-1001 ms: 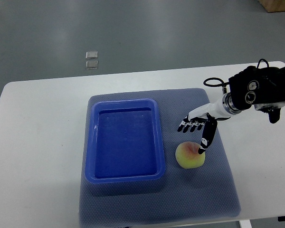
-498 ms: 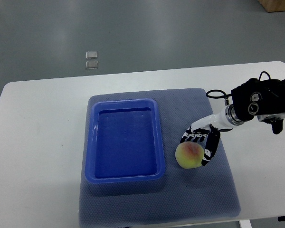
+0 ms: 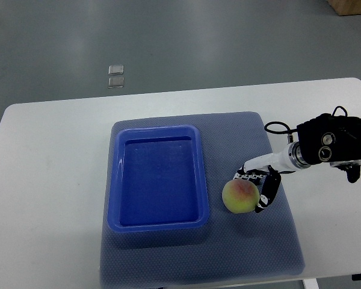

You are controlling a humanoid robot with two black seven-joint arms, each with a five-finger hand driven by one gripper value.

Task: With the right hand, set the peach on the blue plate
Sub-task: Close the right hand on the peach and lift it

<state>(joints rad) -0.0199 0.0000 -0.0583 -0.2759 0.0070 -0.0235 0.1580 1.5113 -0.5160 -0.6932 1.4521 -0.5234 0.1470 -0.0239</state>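
A yellow-pink peach (image 3: pixel 240 196) lies on the grey mat just right of the blue plate (image 3: pixel 157 222), a deep rectangular tray with nothing in it. My right hand (image 3: pixel 257 188) comes in from the right edge and sits against the peach's right side. Its fingers (image 3: pixel 246 177) reach over the peach's far edge and the thumb (image 3: pixel 267 195) curves round the near right side. The fingers are partly curled around the fruit, and the peach rests on the mat. The left arm does not show.
The grey mat (image 3: pixel 253 247) covers the middle of the white table (image 3: pixel 48 180). My black forearm and its cable (image 3: pixel 331 147) hang over the table's right part. Two small clear squares (image 3: pixel 115 76) lie on the floor beyond the table.
My right hand has dropped lower and moved toward the near side, from above the peach to beside it, and the fingers have come round the fruit. The peach has stayed in place.
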